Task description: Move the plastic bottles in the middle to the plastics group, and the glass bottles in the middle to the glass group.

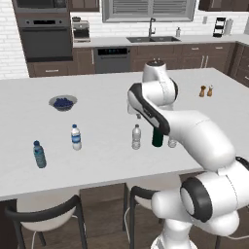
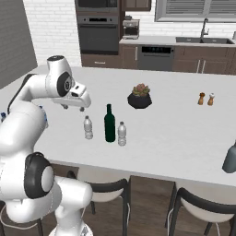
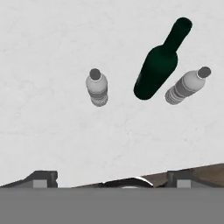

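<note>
Three bottles stand close together in the middle of the white island. A clear grey-capped plastic bottle is on the left. The dark green glass bottle is beside it, half hidden by my arm in the left base view. A second clear bottle stands on its right. The plastics group is further left: a blue-labelled bottle and a blue-tinted bottle. My gripper hovers open and empty above the counter, up and left of the left clear bottle.
A bowl of blueberries sits at the back left. A potted plant stands behind the green bottle. Two shakers are at the far right, and a dark grey bottle at the right edge. Stools line the island's near edge.
</note>
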You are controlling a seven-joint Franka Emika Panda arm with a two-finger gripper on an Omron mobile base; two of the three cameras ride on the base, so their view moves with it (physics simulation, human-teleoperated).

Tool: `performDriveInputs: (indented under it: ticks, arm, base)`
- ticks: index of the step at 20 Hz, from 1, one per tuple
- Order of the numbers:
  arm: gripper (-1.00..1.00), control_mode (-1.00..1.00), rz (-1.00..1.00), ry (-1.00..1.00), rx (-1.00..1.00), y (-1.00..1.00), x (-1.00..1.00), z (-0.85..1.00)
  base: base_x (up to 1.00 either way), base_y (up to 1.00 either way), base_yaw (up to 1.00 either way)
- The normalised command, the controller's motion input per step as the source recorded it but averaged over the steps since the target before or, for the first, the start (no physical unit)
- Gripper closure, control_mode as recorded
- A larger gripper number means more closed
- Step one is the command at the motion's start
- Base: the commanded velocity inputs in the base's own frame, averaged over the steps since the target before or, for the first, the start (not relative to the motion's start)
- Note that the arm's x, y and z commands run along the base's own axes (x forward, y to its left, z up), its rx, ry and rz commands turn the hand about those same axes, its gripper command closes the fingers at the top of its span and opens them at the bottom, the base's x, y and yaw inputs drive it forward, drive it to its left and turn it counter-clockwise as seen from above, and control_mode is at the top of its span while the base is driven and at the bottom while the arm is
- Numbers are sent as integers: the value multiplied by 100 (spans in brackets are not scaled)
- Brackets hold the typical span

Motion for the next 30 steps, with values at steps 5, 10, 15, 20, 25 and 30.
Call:
performDriveInputs:
  ticks: [5, 10, 15, 20, 25, 30]
  arm:
    - [-100, -100, 3, 6, 0, -1, 41, -16]
    - [-100, -100, 6, 0, 0, -8, 33, -52]
    - [-100, -100, 7, 0, 0, -6, 37, -49]
    - [-100, -100, 14, 0, 1, -1, 21, -40]
    - [-100, -100, 18, 0, 0, 0, 1, -23]
    - [-100, -100, 11, -5, 0, 0, 13, -10]
  base:
    - [0, 0, 0]
    - [0, 0, 0]
    - [0, 0, 0]
    - [0, 0, 0]
    - [0, 0, 0]
    - [0, 0, 0]
